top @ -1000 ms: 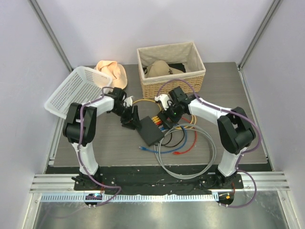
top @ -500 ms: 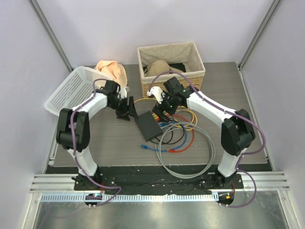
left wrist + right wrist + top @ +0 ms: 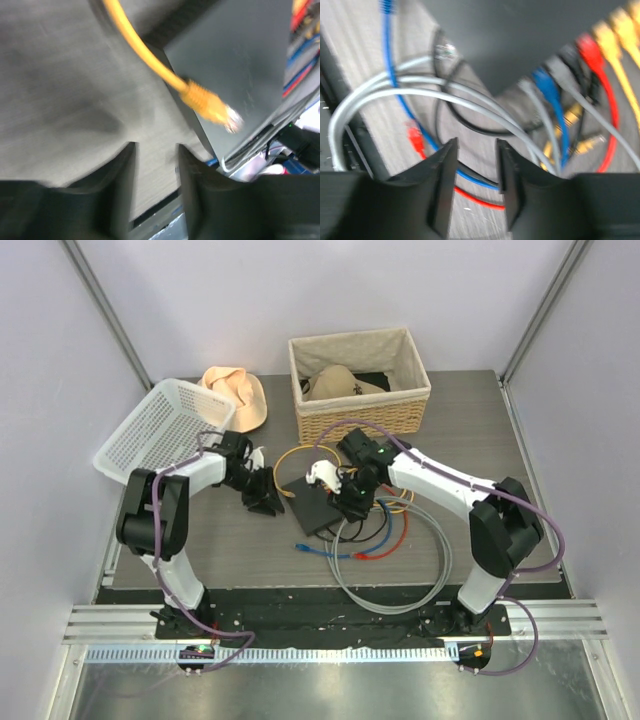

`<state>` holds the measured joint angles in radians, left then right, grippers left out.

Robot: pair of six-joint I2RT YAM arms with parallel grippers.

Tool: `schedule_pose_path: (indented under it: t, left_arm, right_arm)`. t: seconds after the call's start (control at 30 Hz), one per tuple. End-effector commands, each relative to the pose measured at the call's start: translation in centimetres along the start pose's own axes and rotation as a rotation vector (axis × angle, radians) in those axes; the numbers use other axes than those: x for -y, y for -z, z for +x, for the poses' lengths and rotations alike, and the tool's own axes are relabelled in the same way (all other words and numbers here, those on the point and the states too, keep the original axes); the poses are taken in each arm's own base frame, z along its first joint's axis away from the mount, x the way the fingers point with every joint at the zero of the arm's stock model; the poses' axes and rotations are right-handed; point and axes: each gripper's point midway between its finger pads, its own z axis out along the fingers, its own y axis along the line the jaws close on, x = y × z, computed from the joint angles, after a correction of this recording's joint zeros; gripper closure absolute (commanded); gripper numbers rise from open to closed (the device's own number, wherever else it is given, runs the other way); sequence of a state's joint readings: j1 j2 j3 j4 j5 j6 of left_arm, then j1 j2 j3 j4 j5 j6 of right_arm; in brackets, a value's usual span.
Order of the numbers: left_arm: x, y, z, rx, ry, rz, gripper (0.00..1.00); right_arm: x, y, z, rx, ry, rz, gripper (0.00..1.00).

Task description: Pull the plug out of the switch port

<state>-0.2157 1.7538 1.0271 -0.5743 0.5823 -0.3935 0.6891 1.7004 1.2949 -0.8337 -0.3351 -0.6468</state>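
The flat black switch (image 3: pixel 314 508) lies mid-table with blue, red and yellow plugs in its right-hand edge. In the right wrist view the switch (image 3: pixel 510 40) fills the top, with a blue plug (image 3: pixel 547 87), a red plug (image 3: pixel 590 52) and yellow plugs (image 3: pixel 615 30) in its ports. My right gripper (image 3: pixel 352 502) is open and empty over the cables beside that edge (image 3: pixel 476 165). My left gripper (image 3: pixel 265 495) is open and empty just left of the switch (image 3: pixel 156 165). A loose orange-yellow plug (image 3: pixel 207 105) lies free on the switch's top (image 3: pixel 240 60).
A white plastic basket (image 3: pixel 150 430) leans at the left. A wicker basket (image 3: pixel 360 415) holding a hat stands at the back, with a tan hat (image 3: pixel 235 395) beside it. Grey cable loops (image 3: pixel 395 575) and loose blue (image 3: pixel 298 551) and red (image 3: pixel 368 558) plugs lie in front of the switch.
My right gripper has risen slightly and turned by the switch's ported edge. My left gripper has barely moved, beside the switch. The switch has barely shifted.
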Motion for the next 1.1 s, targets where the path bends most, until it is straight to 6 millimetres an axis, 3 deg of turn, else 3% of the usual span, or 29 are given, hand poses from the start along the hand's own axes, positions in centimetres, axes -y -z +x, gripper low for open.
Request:
schedule_pose_path:
  t: [0.0, 0.07, 0.13, 0.17, 0.3, 0.33, 0.37, 0.57, 0.7, 0.87, 1.0, 1.07]
  left_arm:
    - [0.0, -1.5, -3.2, 0.02, -0.01, 0.003, 0.71]
    - [-0.5, -2.8, -3.4, -0.032, 0.004, 0.013, 0.82]
    - [-0.2, -3.1, -4.7, -0.031, -0.013, 0.019, 0.87]
    - [-0.1, -3.6, -5.4, -0.034, -0.022, 0.026, 0.94]
    - [-0.5, -3.9, -6.9, -0.023, -0.041, 0.003, 0.96]
    - [-0.5, -3.9, -7.3, -0.017, -0.043, 0.002, 0.96]
    - [-0.4, -3.6, -8.0, -0.002, -0.045, 0.004, 0.97]
    - [-0.5, -1.4, -10.0, 0.053, -0.047, 0.012, 0.98]
    - [-0.7, 0.6, -10.5, 0.076, -0.037, -0.002, 0.96]
    - [1.2, 4.1, -10.4, 0.13, -0.071, 0.026, 0.92]
    - [2.5, 5.8, -10.3, 0.175, -0.109, 0.05, 0.87]
    - [3.0, 6.4, -10.5, 0.196, -0.116, 0.054, 0.86]
  right_arm:
    - [-2.8, -0.2, -2.4, 0.041, 0.084, -0.081, 0.59]
    - [-3.0, -1.2, -2.9, 0.04, 0.083, -0.1, 0.6]
    - [-3.0, -2.5, -3.5, 0.033, 0.075, -0.117, 0.61]
    - [-2.7, -3.0, -3.9, 0.04, 0.067, -0.109, 0.62]
    - [-1.8, -5.6, -5.7, 0.037, 0.071, -0.063, 0.69]
    - [-1.2, -5.5, -7.0, 0.06, 0.073, -0.044, 0.7]
    - [-0.8, -6.7, -7.1, 0.047, 0.064, -0.049, 0.7]
    - [2.0, -8.2, -11.5, 0.099, 0.07, 0.017, 0.7]
    - [2.7, -7.9, -13.9, 0.135, 0.098, 0.044, 0.7]
    - [1.3, -5.9, -14.2, 0.158, 0.094, 0.006, 0.67]
    - [-0.6, -2.1, -14.6, 0.196, 0.087, -0.023, 0.57]
    - [-0.6, 0.1, -15.2, 0.232, 0.06, 0.002, 0.51]
